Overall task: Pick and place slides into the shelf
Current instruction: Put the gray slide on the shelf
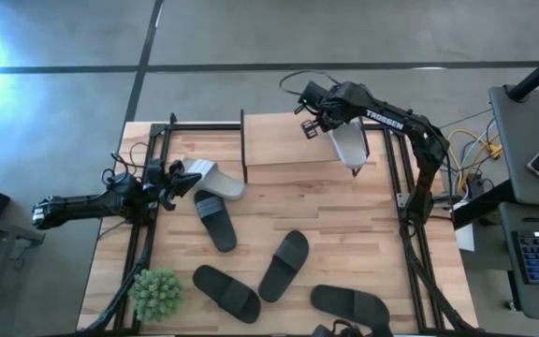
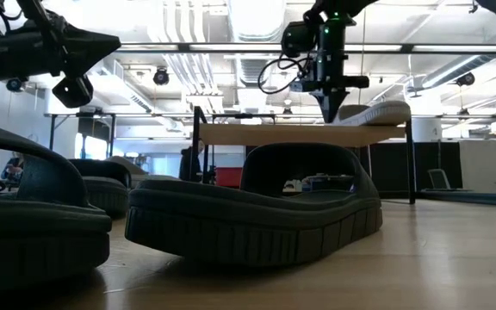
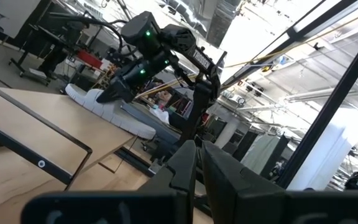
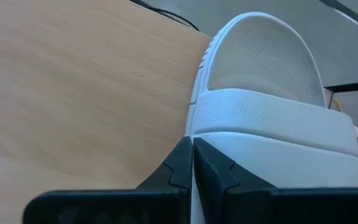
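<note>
A white slide [image 1: 349, 145] [image 4: 260, 81] lies sole-down on the right end of the shelf's wooden top board [image 1: 284, 140] [image 2: 265, 133]. My right gripper [image 1: 333, 126] [image 2: 330, 116] [image 4: 192, 155] is shut and points steeply down at that slide's side, next to its strap. A second white slide [image 1: 211, 178] lies on the table left of the shelf. My left gripper [image 1: 178, 176] [image 3: 199, 158] is shut and hovers by it at the table's left. Several black slides [image 1: 215, 222] [image 1: 284, 265] [image 1: 225, 292] lie on the table nearer the front. My right gripper's shut fingertips stand at the white slide's long side rim [image 4: 197, 118], just beside the strap. They come from above, slanting down. Whether they touch the rim I cannot tell. The slide rests on the top board, its outer end [image 2: 394, 108] a little raised.
A green bushy plant [image 1: 155, 293] stands at the table's near left corner. Another black slide [image 1: 350, 304] lies near the front right, and one [image 2: 257, 207] fills the low view. Black frame rails [image 1: 396, 187] run along both table sides. The board's left part [image 4: 73, 81] is bare.
</note>
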